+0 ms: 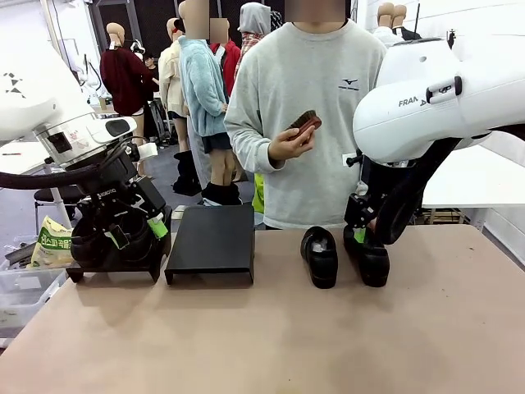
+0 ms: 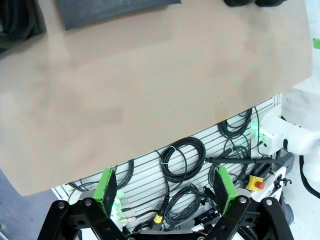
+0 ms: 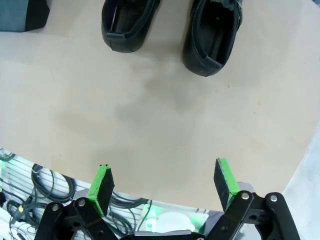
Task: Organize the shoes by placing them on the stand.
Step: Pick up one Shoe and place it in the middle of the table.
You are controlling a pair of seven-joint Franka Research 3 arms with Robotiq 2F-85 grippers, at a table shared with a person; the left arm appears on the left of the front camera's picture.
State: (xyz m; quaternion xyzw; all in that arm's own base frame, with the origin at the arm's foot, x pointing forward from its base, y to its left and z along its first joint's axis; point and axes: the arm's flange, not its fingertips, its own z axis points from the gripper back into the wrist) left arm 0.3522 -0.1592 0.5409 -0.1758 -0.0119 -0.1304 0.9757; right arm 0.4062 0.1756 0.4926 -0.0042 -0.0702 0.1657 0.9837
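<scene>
**Front view**
- Left stand (image 1: 115,269): low and black. 2 shoes (image 1: 89,242) appear to sit on it, partly hidden by the left gripper (image 1: 135,232), whose jaws are spread and hold nothing.
- Second stand (image 1: 211,242): black, just beside the first, top bare.
- 2 loose shoes lie side by side on the table (image 1: 271,345): the inner shoe (image 1: 320,256) and the outer shoe (image 1: 373,258). The right gripper (image 1: 363,234) hangs at the outer shoe's far end; I cannot tell whether it touches.
- The person at the far side holds a small brown object (image 1: 305,123) of unclear kind.

**Left wrist view**
- Left gripper (image 2: 166,187): pads wide apart with nothing between them, over the table edge and the cables (image 2: 182,160).

**Right wrist view**
- Right gripper (image 3: 164,175): jaws fully spread and empty.
- Inner shoe (image 3: 130,22) and outer shoe (image 3: 212,32): well ahead of the pads, openings showing.

**Handling (judged)**
- The shoes are probably light.
- The thick soles look stiff, while the glossy uppers are softer and likely slippery.
- Best hold: pinch the collar wall with 1 finger inside the opening, or clamp across the heel. Avoid the rounded toe.
</scene>
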